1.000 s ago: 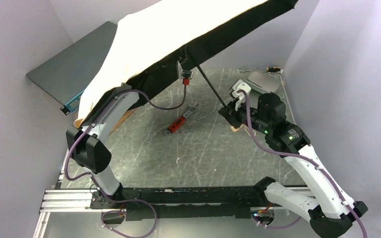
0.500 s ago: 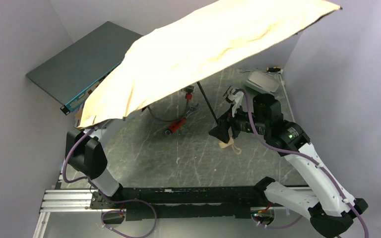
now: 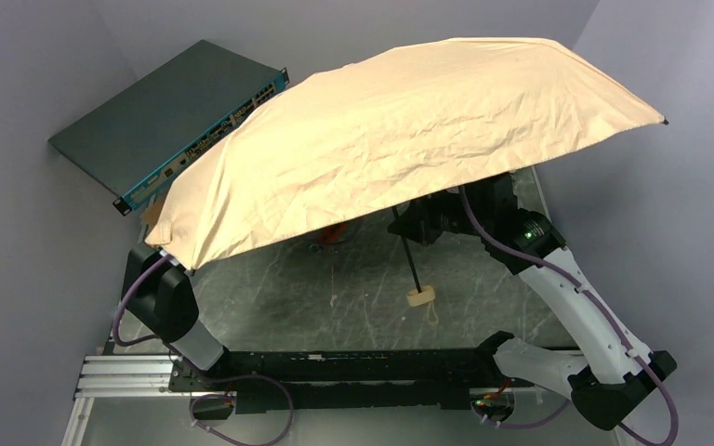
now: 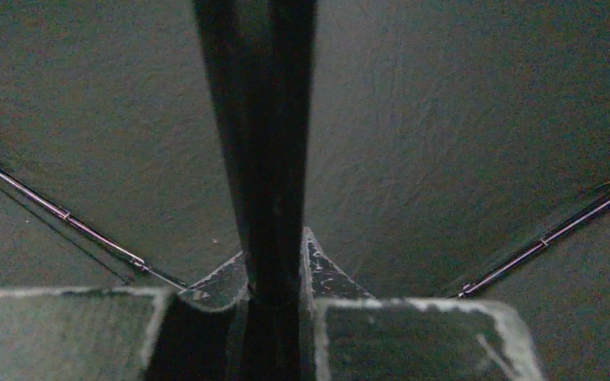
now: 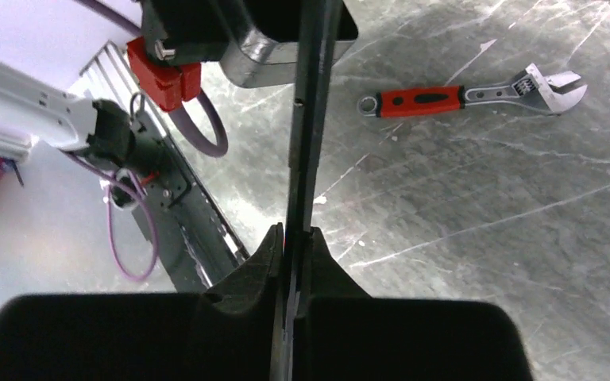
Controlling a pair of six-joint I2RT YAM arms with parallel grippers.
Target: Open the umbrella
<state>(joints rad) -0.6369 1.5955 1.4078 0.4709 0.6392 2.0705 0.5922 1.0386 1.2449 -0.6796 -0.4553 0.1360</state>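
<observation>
**Top external view.**
- Umbrella [image 3: 409, 139]: open. The cream-tan canopy is spread wide over most of the grey marbled table [image 3: 335, 297], with its low edge to the near left and its high edge to the far right.
- Shaft [image 3: 410, 265]: thin and black. It slants down from under the canopy's near edge to the small cream knob handle [image 3: 419, 297], which sits low over the table with a pale cord loop [image 3: 433, 314] beside it. Whether the knob touches the table cannot be told.
- Right arm [image 3: 567, 288]: reaches from the near right corner to the shaft, with its wrist tucked under the canopy edge.
- Left arm [image 3: 172, 307]: rises at the near left and goes under the canopy, so its gripper is hidden here.
- Network switch [image 3: 167, 111]: a dark flat unit at the far left, just beside the canopy.

**Left wrist view.**
- Left gripper [image 4: 274, 274]: its fingers [image 4: 322, 274] are drawn in narrow and pinch a dark, blurred upright bar, apparently the umbrella's shaft.
- Black lining [image 4: 461, 119]: fills the background.
- Ribs [image 4: 71, 222]: thin metal, slanting in from both sides.

**Right wrist view.**
- Right gripper [image 5: 294, 246]: its fingers [image 5: 258, 266] are pressed together on the thin black shaft, which runs upward to a dark housing [image 5: 246, 40] carrying a red block.
- Adjustable wrench [image 5: 461, 95]: red grip, lying flat on the table and well apart from the shaft.
- Purple cable [image 5: 202, 131]: loops below the red block.
</observation>
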